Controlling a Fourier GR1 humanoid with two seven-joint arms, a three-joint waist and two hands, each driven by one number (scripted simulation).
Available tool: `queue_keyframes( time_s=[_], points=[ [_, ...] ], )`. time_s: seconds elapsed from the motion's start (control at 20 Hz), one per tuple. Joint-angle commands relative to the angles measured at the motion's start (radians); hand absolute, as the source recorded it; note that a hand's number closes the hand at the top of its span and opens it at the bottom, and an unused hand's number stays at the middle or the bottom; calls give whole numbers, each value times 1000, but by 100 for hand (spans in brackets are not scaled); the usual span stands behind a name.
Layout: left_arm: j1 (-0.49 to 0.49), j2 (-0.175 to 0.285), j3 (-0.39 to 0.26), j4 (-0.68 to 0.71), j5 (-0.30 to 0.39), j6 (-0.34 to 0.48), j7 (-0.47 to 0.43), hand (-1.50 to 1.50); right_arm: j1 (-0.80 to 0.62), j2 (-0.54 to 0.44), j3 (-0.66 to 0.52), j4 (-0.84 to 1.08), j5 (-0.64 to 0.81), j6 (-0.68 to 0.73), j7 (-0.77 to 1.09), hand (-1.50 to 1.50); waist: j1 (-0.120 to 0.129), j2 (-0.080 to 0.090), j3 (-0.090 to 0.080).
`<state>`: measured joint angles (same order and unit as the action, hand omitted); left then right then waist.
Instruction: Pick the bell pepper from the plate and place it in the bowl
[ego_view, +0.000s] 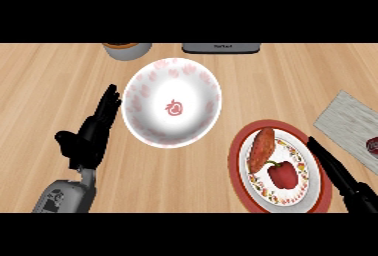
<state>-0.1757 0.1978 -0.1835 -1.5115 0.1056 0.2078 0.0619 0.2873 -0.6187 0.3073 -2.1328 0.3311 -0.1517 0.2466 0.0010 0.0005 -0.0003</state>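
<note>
A red bell pepper (283, 174) with a green stem lies on the red-rimmed patterned plate (241, 150) at the lower right, beside a reddish-brown oblong food item (260, 149). The white bowl (172, 102) with pink marks sits in the middle of the counter. My right hand (341, 176) is at the plate's right rim, fingers straight and pointing up-left, close to the pepper but apart from it. My left hand (91, 131) rests open just left of the bowl, fingers up.
A grey cloth (347, 122) with a dark red object (371, 146) at the frame edge lies at the right. A brown-rimmed container (127, 49) and a grey appliance (221, 47) stand along the far edge.
</note>
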Motion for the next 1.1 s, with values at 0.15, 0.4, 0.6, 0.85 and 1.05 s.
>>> queue_keyframes(
  time_s=[0.15,0.4,0.6,0.85,1.05],
  points=[
    [48,-31,-8,-70,-62,-3,33,0,10,72,-47,54,10,78,-84,-150,-3,-2,0],
    [-27,-29,50,-11,-35,-33,43,0,32,79,-112,129,-112,127,-268,-150,-6,-1,1],
    [73,-25,54,-68,-38,-58,10,0,113,112,-153,114,-135,141,-337,-150,-6,-2,1],
    [61,-59,41,-47,-83,-55,18,0,92,192,-112,186,-93,175,-342,-150,-5,-1,0],
    [34,-55,86,-44,-65,-83,10,0,85,193,-197,178,-177,238,-340,-150,-5,-1,0]
  ],
)
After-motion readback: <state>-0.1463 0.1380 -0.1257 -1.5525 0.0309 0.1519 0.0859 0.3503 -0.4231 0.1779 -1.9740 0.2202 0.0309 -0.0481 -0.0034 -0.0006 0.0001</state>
